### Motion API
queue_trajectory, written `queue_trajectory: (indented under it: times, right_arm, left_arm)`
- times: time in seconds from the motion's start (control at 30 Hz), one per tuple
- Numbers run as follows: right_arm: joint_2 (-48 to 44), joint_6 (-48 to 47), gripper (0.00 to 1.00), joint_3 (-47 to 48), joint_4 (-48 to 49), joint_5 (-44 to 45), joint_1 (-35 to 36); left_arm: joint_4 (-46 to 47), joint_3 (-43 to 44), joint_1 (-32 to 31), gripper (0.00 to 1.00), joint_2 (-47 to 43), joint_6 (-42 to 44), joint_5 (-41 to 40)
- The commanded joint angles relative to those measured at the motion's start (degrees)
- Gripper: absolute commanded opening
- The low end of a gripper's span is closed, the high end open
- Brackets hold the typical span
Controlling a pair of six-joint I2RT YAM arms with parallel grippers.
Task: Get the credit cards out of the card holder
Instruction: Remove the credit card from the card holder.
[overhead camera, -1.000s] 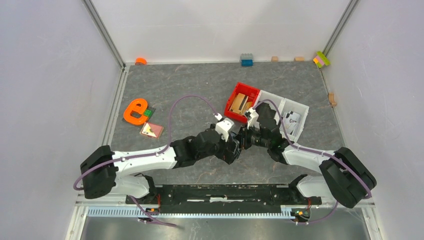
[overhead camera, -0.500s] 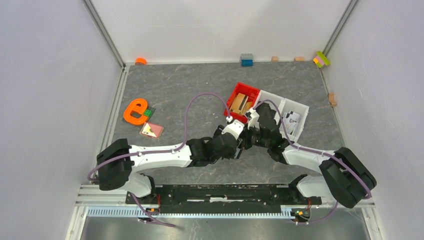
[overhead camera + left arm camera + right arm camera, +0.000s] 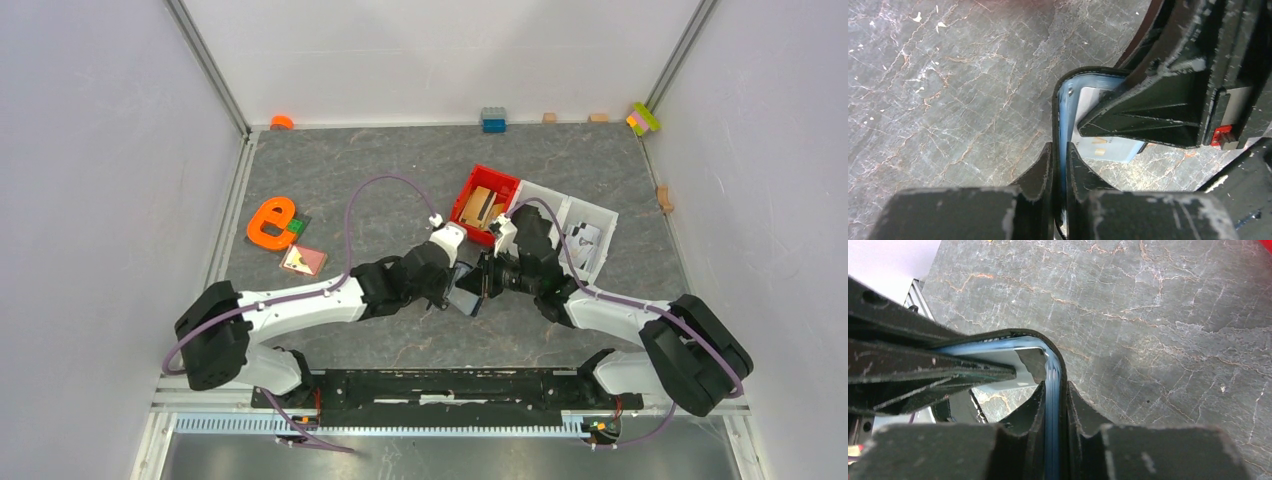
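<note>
The black card holder (image 3: pixel 466 296) hangs spread open between my two grippers above the middle of the table. My left gripper (image 3: pixel 1059 150) is shut on one flap of the card holder (image 3: pixel 1056 102), black outside and pale blue inside. My right gripper (image 3: pixel 1053 387) is shut on the other flap of the holder (image 3: pixel 1054 365). A greyish-white credit card (image 3: pixel 1110 148) sticks out of the holder's inside, partly hidden by the right gripper's finger. A pinkish-copper card (image 3: pixel 303 261) lies flat on the table at the left.
A red bin (image 3: pixel 463 196) holding tan wooden blocks (image 3: pixel 482 206) and a white bin (image 3: pixel 596 213) stand just behind the grippers. An orange letter e (image 3: pixel 270 222) lies at the left. A blue brick (image 3: pixel 492 120) and small blocks line the back wall.
My left gripper was wide open and has closed onto the card holder's flap, its wrist shifting left and back. The right gripper has kept its grip in place.
</note>
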Motion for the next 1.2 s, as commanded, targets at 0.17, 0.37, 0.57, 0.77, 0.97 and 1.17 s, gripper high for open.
queue_trajectory:
  times: [0.17, 0.37, 0.57, 0.77, 0.97, 1.17]
  right_arm:
    - [-2.7, -2.9, 0.44, 2.7, -1.4, 2.5, 0.1]
    - [-9.3, -5.9, 0.67, 2.5, -6.5, 12.3, 0.0]
    - [-17.8, -7.5, 0.65, -1.0, -4.6, 16.7, 0.0]
    - [-18.2, -7.6, 0.60, -2.1, 3.6, 3.7, 0.0]
    - [-12.8, -4.0, 0.48, -1.2, 8.3, -4.4, 0.0]
    - [-11.7, -3.3, 0.43, -0.9, 8.4, -5.5, -0.1]
  left_arm:
    - [9.1, -5.6, 11.0, 0.02, -5.5, -7.8, 20.4]
    - [13.1, -9.1, 16.6, 0.02, -7.9, -11.8, 26.5]
    - [15.3, -10.4, 20.5, 0.02, -7.0, -15.0, 31.6]
    - [20.5, -12.0, 22.4, 0.02, -7.2, -16.7, 38.9]
    - [28.4, -15.4, 22.7, 0.02, -10.5, -18.2, 44.2]
    - [34.0, -17.8, 22.7, 0.02, -13.1, -19.8, 46.8]
